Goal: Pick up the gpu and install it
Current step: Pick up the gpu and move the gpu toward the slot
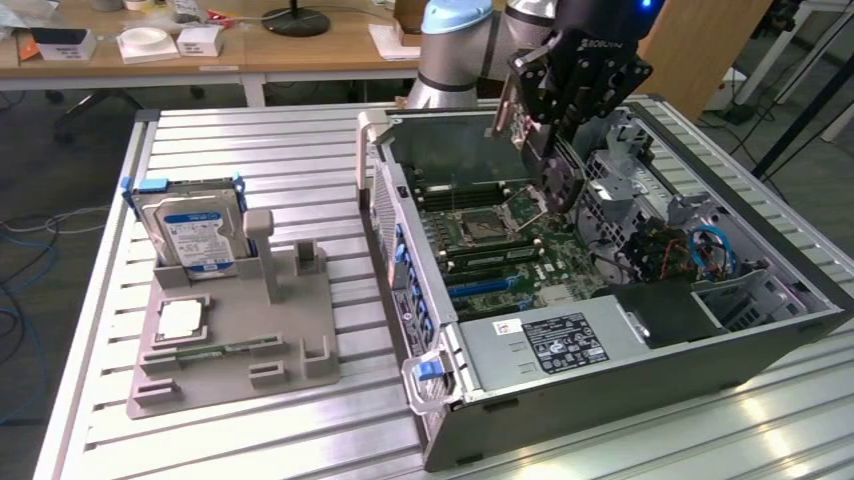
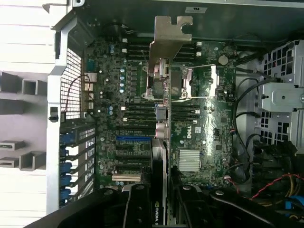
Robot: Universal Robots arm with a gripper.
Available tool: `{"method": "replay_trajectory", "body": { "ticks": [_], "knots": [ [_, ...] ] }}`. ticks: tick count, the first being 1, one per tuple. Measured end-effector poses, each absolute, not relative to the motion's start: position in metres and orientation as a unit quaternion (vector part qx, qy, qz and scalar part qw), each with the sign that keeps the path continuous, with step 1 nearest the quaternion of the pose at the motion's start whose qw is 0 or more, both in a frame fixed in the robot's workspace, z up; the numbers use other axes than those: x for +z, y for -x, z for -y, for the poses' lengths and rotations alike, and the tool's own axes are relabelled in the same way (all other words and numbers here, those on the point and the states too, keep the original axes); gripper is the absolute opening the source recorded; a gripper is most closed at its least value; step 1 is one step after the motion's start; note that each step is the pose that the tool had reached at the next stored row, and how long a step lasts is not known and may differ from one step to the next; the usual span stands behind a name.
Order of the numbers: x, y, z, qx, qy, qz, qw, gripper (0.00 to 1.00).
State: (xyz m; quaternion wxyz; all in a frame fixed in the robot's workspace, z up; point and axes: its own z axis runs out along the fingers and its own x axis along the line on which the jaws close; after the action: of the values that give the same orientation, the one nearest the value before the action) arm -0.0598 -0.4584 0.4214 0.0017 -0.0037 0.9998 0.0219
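My gripper (image 1: 547, 125) is shut on the gpu (image 1: 558, 185), which hangs edge-down over the open computer case (image 1: 414, 300). The card is above the motherboard (image 1: 501, 250), near the processor socket, and clear of the board. In the wrist view the gpu (image 2: 161, 99) appears edge-on, its silver bracket (image 2: 168, 38) at the far end and its black cooler side between the fingers (image 2: 137, 209) of the gripper (image 2: 160, 213). Blue and black expansion slots (image 2: 133, 139) lie beside the card's line, toward the case's rear wall.
On the exterior view's left, a grey fixture (image 1: 287, 310) holds a hard drive (image 1: 198, 225) with a blue-white label, a processor (image 1: 178, 320) and a narrow memory stick (image 1: 214, 350). Inside the case are a power supply (image 1: 561, 340), drive cages (image 1: 627, 170) and cables (image 1: 707, 250).
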Motion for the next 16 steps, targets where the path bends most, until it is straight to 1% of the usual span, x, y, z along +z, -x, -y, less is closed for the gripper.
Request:
{"method": "replay_trajectory", "body": {
  "ticks": [16],
  "knots": [
    [0.421,0.027,0.458,0.022,0.011,-1.000,0.002,0.26]
  ]
}}
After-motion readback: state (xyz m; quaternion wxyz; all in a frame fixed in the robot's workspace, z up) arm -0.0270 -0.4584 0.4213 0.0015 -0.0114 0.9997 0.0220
